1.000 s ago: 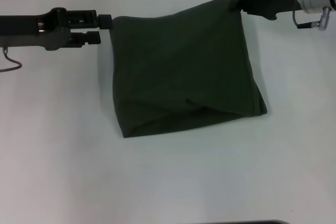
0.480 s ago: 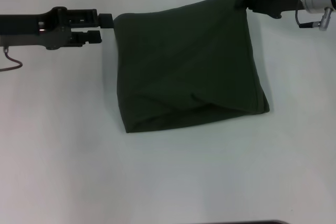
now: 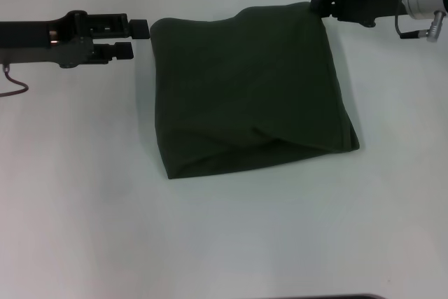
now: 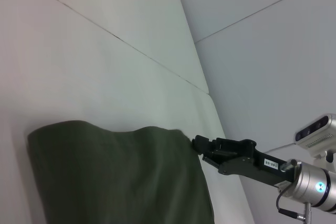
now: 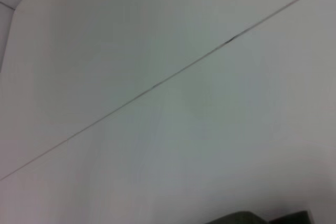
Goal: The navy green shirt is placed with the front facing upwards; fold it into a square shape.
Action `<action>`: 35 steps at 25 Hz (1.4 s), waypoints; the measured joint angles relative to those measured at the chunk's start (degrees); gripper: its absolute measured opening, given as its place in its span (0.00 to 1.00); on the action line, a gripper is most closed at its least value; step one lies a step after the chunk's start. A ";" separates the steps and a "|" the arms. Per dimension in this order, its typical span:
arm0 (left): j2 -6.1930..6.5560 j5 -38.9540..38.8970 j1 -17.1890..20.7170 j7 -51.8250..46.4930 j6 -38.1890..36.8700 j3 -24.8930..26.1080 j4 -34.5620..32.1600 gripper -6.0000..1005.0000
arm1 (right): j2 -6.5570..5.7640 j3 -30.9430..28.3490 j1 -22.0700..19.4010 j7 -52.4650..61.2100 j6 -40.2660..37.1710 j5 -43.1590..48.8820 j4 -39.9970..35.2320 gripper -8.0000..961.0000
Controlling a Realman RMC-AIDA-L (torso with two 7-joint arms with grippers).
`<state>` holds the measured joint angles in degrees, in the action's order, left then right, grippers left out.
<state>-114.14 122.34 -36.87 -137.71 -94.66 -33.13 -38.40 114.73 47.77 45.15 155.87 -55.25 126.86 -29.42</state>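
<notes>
Left gripper (image 3: 142, 36) sits just beside the far left corner of the navy green shirt (image 3: 245, 92), fingers released. Right gripper (image 3: 318, 3) pinches the far right corner. Shirt lies folded, roughly square, on the white table (image 3: 224, 243). Judged step: release; next, move the right gripper toward the near right corner. Lettering and collar are hidden.

Left arm reaches in flat from the left edge, forearm horizontal. Left gripper (image 3: 142, 29) has its fingertips level with the far-left corner of the navy green shirt (image 3: 248, 92), just beside it; fingers open. Right arm comes in from the far right, silver wrist with a lit cyan ring. Right gripper (image 3: 318, 5) meets the far-right corner, which looks pinched between its fingers.
</notes>
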 joint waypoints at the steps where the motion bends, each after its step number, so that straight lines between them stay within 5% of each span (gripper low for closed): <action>1: 0.00 0.00 0.00 0.01 0.00 0.00 0.00 0.73 | -0.05 -0.08 -0.04 0.00 -0.04 -0.01 0.00 0.09; 7: -0.02 0.00 0.04 0.07 0.00 0.00 0.00 0.73 | -1.21 -0.62 -0.43 0.08 -1.85 -0.10 -0.48 0.32; 15: 0.24 0.01 -0.04 0.13 -0.20 0.00 0.00 0.73 | -5.68 -4.84 -0.71 -4.31 -17.17 -0.25 -5.95 0.35; 26: 1.67 0.57 -0.44 -0.32 -3.76 -1.10 -0.01 0.73 | -5.13 -4.09 -0.35 -10.26 -31.13 1.40 -9.18 0.48; 35: 1.50 0.27 -0.45 -0.35 -3.47 -0.94 -0.01 0.73 | -7.31 -3.79 -1.81 -9.72 -44.08 7.48 -9.20 0.69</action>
<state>-112.65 122.61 -37.32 -138.05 -98.13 -34.07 -38.41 107.42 43.97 43.34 146.15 -99.33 134.34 -38.62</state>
